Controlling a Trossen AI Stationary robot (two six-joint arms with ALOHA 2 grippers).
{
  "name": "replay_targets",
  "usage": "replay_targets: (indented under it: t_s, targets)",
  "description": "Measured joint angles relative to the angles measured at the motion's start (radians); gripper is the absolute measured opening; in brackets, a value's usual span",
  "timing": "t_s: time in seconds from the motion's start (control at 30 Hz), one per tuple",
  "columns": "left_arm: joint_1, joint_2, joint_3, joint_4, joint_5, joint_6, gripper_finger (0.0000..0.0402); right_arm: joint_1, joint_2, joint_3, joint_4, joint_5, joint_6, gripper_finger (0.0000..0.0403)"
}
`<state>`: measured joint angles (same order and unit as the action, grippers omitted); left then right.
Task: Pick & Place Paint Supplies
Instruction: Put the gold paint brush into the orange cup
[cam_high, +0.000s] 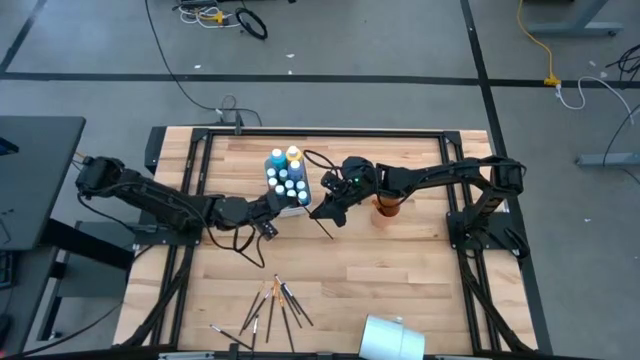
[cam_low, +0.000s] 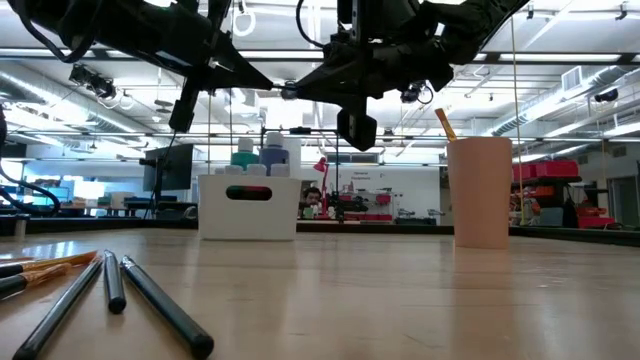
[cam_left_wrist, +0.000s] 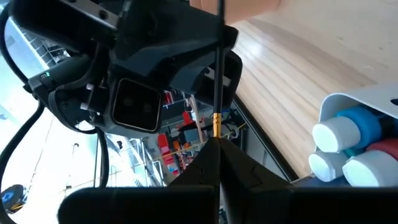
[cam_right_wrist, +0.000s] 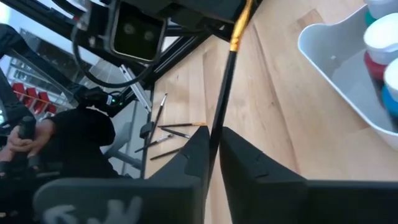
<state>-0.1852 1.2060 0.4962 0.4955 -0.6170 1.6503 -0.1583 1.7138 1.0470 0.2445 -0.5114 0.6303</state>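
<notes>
Wooden tabletop (cam_high: 400, 270) carries a white bin (cam_high: 291, 205) of paint bottles (cam_high: 288, 180). Just beside the bin, above the table, both grippers meet on one brush (cam_right_wrist: 219, 118): left gripper (cam_high: 283, 203) clamped shut on one end, right gripper (cam_right_wrist: 212, 147) narrowed around the shaft. Confirm the right grip before the left releases, then carry the brush upright to the tan cup (cam_high: 387, 207) beyond the bin. Spare brushes (cam_high: 272, 303) lie well apart.

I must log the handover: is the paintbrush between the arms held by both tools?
Yes, by both. In each wrist view, the dark fingers of the left tool and right tool pinch the paintbrush.
</notes>
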Motion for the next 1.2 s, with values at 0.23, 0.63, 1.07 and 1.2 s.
replay_targets:
  t_s: [0.23, 0.63, 1.07, 1.2]
  targets:
    - [0.0, 0.0, 0.001, 0.001, 0.029, -0.046, 0.0045, -0.007, 0.001, 0.0, -0.014, 0.0, -0.038, 0.0007]
    - [-0.05, -0.003, 0.0, 0.172, -0.121, -0.372, 0.011, -0.048, -0.083, 0.001, -0.116, 0.043, -0.205, 0.0009]
    - [0.074, -0.295, 0.0, -0.242, 0.344, -1.173, 0.0103, 0.138, -0.498, -0.003, -0.439, 0.678, -0.551, 0.0008]
    - [0.133, -0.33, -0.001, -0.292, 0.572, -1.335, 0.0103, 0.26, -0.569, -0.098, -0.424, 0.94, -0.588, 0.0008]
